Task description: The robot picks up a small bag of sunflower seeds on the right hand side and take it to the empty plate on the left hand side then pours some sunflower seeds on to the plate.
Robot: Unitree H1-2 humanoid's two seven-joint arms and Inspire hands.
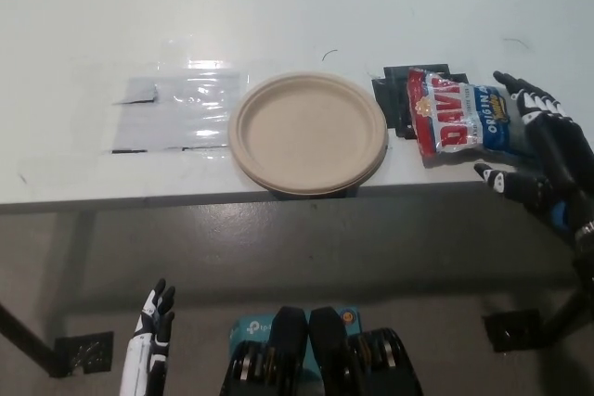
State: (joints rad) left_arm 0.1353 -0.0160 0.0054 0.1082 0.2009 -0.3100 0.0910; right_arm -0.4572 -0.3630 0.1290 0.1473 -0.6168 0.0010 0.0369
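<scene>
Head view shows the white table (pixel 83 6) across the upper frame, with a tan plate (pixel 307 133) bare at its middle, near the table's front edge. Right of the plate, on a dark mat (pixel 392 107), lies the bag of sunflower seeds (pixel 459 123), flat, red-and-white end toward the plate. The black right robot hand (pixel 540 159) is at the bag's right end, fingers spread open, one tip above the bag's far corner and another below its near edge; whether any touch it I cannot tell. The white left robot hand (pixel 152 331) hangs low at the lower left of the frame, below the table, holding nothing, fingers loosely together. The step in hand looks like the reach to grasp. Next, the fingers should close around the bag's right end before any lift toward the plate.
</scene>
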